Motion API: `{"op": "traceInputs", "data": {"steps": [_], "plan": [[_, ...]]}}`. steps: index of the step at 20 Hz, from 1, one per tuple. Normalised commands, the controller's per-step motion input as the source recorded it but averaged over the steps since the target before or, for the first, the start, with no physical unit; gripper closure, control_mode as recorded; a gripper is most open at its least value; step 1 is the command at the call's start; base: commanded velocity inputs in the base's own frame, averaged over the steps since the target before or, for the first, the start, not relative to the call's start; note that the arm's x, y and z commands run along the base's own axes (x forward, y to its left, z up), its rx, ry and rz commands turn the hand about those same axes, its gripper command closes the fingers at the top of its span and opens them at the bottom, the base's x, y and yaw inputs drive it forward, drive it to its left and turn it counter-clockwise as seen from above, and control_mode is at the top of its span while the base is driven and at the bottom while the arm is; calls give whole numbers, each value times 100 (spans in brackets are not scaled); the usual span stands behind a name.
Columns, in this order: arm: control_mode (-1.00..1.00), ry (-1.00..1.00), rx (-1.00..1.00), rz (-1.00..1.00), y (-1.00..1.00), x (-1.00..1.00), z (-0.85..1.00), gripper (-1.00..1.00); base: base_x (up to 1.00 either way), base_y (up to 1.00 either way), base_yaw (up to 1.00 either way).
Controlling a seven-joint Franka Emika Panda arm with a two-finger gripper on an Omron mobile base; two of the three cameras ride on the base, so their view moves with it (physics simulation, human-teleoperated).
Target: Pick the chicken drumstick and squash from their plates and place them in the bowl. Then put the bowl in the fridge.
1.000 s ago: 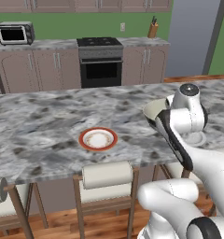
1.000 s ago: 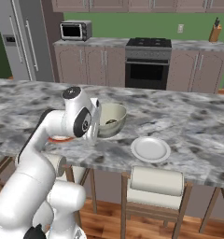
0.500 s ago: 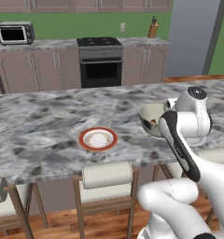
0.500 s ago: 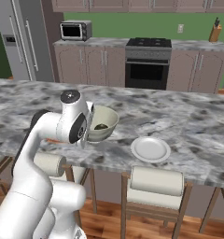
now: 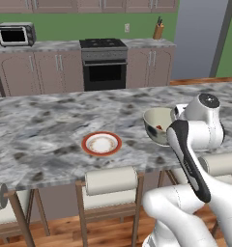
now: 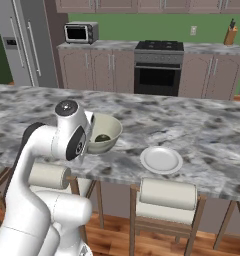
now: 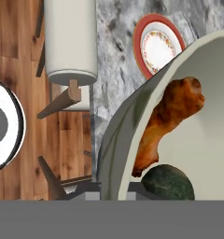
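The bowl, drumstick and squash inside, has lifted off the worktop near its front edge; gripper clamped on its rim; the fridge comes next.

Bowl partly masked by the white arm in the left base view, near side hidden; contents there a tiny reddish speck, too small to name; bowl cut off at right and bottom edges in hand view; squash lower half lost at the bottom; gripper fingertips barely visible; fridge cropped at top left.
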Motion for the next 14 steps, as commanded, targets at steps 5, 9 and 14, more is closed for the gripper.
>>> {"op": "traceInputs", "data": {"steps": [5, 9, 14], "plan": [[-100, 0, 0, 1, 0, 0, 0, 100, 0, 0, 0], [-100, 0, 0, 0, 0, 0, 0, 100, 0, 0, 0], [-100, 0, 0, 0, 0, 0, 0, 100, 0, 0, 0]]}}
